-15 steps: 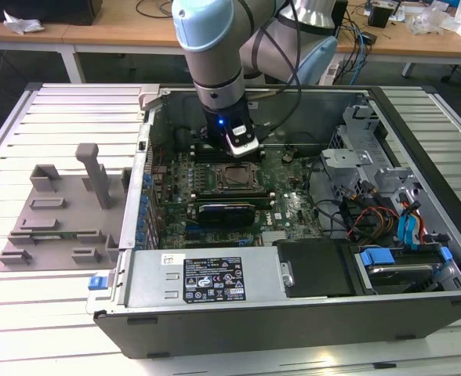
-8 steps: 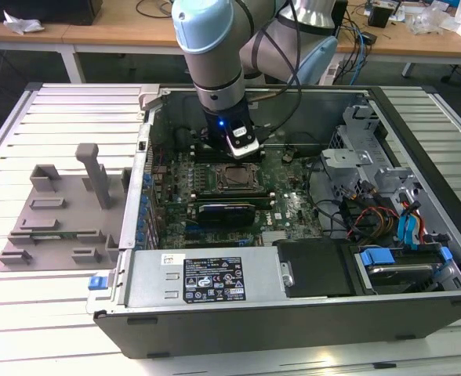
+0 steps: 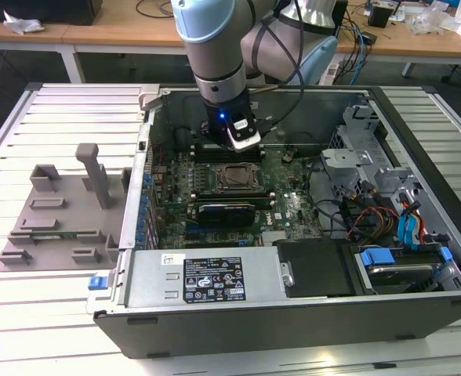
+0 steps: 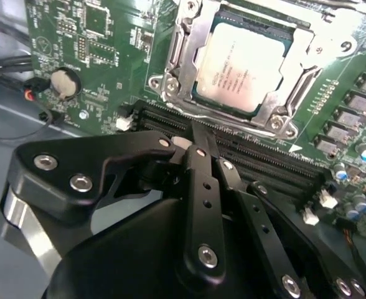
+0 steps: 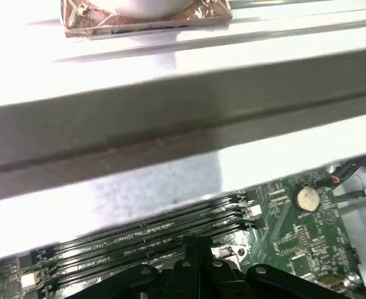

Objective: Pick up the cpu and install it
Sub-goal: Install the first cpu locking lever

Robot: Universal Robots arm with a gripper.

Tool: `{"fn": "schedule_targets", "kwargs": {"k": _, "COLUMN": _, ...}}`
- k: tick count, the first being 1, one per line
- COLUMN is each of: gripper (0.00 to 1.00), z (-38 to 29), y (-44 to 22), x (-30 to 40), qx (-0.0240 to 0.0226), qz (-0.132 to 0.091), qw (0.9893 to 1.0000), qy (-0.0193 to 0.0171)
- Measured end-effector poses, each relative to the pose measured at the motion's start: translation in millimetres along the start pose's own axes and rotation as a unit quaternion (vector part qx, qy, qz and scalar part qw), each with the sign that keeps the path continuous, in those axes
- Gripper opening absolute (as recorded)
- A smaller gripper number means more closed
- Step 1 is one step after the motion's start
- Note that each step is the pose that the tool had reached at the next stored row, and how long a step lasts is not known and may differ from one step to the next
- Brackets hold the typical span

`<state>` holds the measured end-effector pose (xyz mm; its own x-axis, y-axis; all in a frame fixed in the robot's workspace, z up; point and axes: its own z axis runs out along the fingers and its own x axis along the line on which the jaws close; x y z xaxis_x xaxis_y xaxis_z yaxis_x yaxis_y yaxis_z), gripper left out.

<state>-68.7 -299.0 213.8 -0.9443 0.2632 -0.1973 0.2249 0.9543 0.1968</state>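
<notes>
The cpu [image 4: 244,67] lies flat in the metal-rimmed socket [image 4: 170,81] on the green motherboard, its silvery top plate facing up. In the exterior view the socket [image 3: 236,178] sits mid-board inside the open computer case [image 3: 419,141]. My gripper [image 3: 242,139] hangs just above the board, behind the socket, over the memory slots. In both wrist views its black fingers meet with nothing between them, so the gripper [image 4: 201,136] [image 5: 198,246] is shut and empty. It stands apart from the cpu.
A grey plastic fixture [image 3: 58,211] with upright blocks rests on the slatted table at the exterior view's left. Inside the case are a power supply [image 3: 207,274], cables [image 3: 364,215] and drive bays [image 3: 403,266]. A coin battery [image 4: 65,84] and memory slots [image 5: 158,233] lie near the gripper.
</notes>
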Motion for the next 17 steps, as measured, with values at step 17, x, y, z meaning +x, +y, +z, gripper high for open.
{"fn": "schedule_targets", "kwargs": {"k": 17, "gripper": 0.11, "z": 5.5, "y": 2.4, "x": -15.6, "qx": 0.1311, "qz": -0.014, "qw": 0.9896, "qy": 0.0571}}
